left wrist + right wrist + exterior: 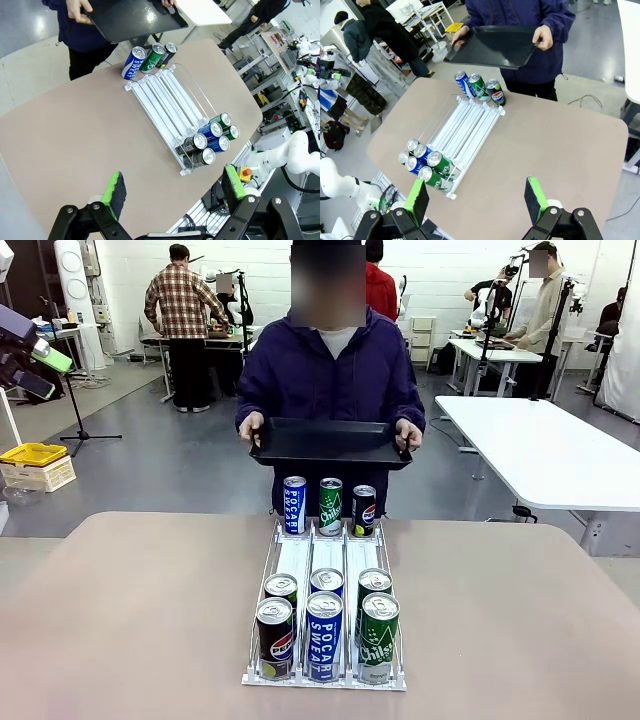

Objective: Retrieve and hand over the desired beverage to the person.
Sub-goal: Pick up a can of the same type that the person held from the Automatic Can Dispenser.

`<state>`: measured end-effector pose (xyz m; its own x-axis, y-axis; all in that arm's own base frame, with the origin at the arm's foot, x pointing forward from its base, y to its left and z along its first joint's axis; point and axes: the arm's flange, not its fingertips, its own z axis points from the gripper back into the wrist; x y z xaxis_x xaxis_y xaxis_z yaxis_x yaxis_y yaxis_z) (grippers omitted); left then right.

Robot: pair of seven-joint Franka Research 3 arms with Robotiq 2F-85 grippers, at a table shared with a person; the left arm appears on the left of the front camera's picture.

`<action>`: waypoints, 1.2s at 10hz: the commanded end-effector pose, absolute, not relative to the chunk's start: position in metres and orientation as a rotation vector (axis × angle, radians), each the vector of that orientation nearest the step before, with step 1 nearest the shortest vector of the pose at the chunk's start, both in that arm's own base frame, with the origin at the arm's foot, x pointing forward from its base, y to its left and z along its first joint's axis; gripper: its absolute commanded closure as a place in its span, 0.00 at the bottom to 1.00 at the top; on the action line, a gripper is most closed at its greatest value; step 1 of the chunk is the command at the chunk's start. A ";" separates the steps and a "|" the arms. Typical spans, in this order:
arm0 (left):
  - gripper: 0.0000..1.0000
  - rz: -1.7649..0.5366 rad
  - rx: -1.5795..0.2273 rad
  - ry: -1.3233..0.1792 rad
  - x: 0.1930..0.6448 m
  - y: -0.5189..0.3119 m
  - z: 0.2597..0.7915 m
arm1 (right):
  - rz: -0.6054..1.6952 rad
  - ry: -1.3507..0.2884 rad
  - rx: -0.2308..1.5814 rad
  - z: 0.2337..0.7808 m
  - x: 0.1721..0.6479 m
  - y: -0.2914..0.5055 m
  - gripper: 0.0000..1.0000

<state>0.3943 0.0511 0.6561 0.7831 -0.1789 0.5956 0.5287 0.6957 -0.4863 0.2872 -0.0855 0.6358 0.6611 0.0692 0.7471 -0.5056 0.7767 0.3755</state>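
across the table [120,620], the person [330,370] holds a black tray [330,445].

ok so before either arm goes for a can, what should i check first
1. left gripper open, holding nothing: ok
2. right gripper open, holding nothing: ok
3. front cans upright at the near end of the rack, namely Pepsi can, Pocari Sweat can, green Chilsung can: ok
4. person holds the black tray in both hands beyond the table's far edge: ok
5. which drink is wanted: cannot tell; no hand points at a can
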 end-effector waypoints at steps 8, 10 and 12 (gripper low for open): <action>0.00 -0.429 -0.709 -0.550 0.395 0.052 0.658 | 0.366 -0.798 0.635 0.635 0.291 -0.084 0.00; 0.00 -0.429 -0.709 -0.550 0.395 0.052 0.658 | 0.366 -0.798 0.635 0.635 0.291 -0.084 0.00; 0.00 -0.429 -0.709 -0.550 0.395 0.052 0.658 | 0.366 -0.798 0.635 0.635 0.291 -0.084 0.00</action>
<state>0.3943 0.0511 0.6561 0.7832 -0.1790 0.5954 0.5287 0.6956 -0.4864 0.2872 -0.0855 0.6358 0.6611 0.0692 0.7471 -0.5057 0.7767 0.3755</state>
